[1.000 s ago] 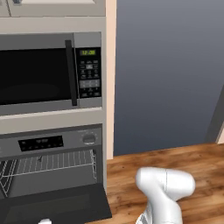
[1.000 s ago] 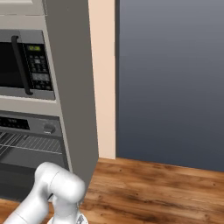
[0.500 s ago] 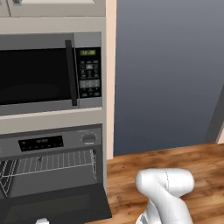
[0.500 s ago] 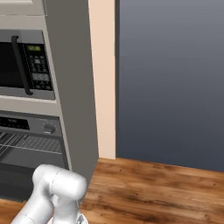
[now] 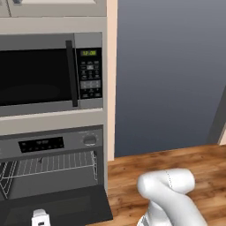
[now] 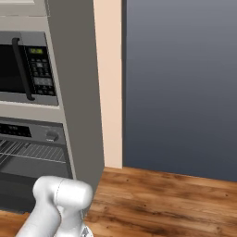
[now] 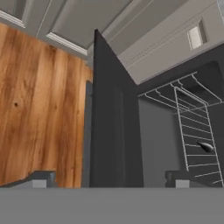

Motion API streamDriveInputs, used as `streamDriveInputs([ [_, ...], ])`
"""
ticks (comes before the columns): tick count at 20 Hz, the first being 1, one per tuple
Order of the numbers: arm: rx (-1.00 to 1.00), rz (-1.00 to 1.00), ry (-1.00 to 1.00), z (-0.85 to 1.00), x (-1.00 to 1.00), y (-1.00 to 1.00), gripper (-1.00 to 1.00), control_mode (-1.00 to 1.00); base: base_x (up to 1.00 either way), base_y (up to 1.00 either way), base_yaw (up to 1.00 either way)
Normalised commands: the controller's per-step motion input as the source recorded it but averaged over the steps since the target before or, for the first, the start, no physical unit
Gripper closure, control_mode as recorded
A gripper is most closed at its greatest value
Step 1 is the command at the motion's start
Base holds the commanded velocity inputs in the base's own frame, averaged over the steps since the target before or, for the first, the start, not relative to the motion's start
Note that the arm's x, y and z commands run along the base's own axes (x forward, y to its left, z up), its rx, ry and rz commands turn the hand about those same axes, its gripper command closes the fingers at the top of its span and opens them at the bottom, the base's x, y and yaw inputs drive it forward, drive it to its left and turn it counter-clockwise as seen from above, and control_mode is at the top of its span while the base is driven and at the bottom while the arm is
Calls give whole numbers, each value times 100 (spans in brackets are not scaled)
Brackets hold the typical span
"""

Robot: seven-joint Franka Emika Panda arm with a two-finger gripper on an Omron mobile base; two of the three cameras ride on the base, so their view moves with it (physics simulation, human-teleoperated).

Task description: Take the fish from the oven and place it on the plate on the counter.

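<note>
Since a second ago our elbow has only crept slightly; base and scene unchanged. The gripper (image 7: 109, 179) is empty with jaws apart, straddling the edge of the open door (image 7: 111, 131) of the oven (image 5: 53, 176). The fish (image 7: 205, 146) lies on the wire rack (image 7: 194, 131) just beyond the right fingertip, so we're still reaching in.

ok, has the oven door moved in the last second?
No. In the left base view the oven door lies open, its right edge at the same place below the knob as before.
</note>
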Motion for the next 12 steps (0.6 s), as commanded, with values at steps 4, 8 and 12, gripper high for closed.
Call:
streamDriveInputs([
  [4, 7, 1, -4, 86, 2, 3, -100, -100, 0, 0, 0],
  [8, 2, 0, 0, 53, 30, 3, -100, -100, 0, 0, 0],
  [12, 0, 0, 0, 14, 62, 0, -100, -100, 0, 0, 0],
])
